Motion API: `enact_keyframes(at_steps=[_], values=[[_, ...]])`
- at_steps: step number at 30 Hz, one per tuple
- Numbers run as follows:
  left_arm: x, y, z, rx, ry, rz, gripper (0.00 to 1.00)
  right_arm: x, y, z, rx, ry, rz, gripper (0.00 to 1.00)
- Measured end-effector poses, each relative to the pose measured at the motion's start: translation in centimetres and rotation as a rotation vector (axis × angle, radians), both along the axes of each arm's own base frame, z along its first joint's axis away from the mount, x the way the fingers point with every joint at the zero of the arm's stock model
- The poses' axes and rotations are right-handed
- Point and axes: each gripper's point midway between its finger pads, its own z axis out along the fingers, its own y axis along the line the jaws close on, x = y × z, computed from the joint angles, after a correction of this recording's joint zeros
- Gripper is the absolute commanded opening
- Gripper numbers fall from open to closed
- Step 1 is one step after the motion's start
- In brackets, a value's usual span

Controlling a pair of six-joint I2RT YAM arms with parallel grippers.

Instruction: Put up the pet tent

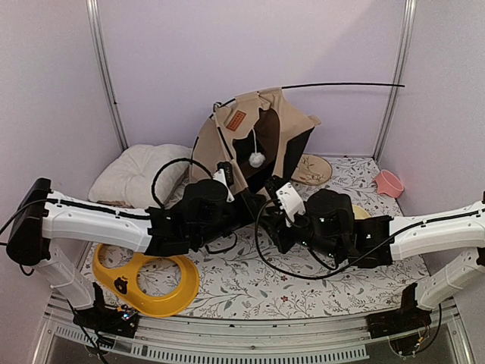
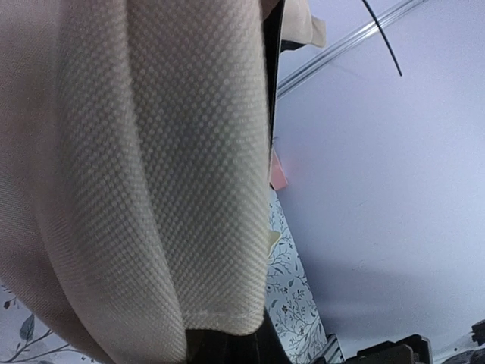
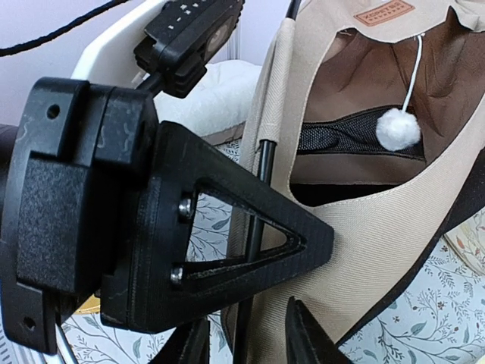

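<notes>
From where I stand, the left gripper is pushed into the canvas at mid-frame, and I cannot tell whether it pinches any cloth. The tent leans half-raised at upper centre, its loose pole springing toward the upper right. The right gripper stands spread around a side pole, not clamping. A careless tug might topple the tent or slip a pole out. The brown label has print too small to read.

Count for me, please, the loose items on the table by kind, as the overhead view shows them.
Pet tent: 1
White pillow: 1
Yellow bowl tray: 1
Pink cup: 1
Round patterned pad: 1
Total: 5
Not counted: a pale item, mostly hidden behind the right arm.
</notes>
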Motion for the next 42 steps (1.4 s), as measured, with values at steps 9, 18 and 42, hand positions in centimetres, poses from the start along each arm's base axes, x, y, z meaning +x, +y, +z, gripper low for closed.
enact_keyframes(at_steps=[9,18,42], values=[[0.0,0.1,-0.2,0.025,0.003,-0.026,0.00,-1.6,-3.8,2.8,0.105,-0.027,0.019,0.61],[0.3,0.6,1.4,0.006,-0.007,-0.046,0.00,-3.8,-7.9,-2.5,0.103,-0.050,0.063,0.51],[0.0,0.7,4.4,-0.044,-0.026,-0.073,0.00,-1.5,-3.4,-2.3,0.047,-0.391,0.078,0.23]])
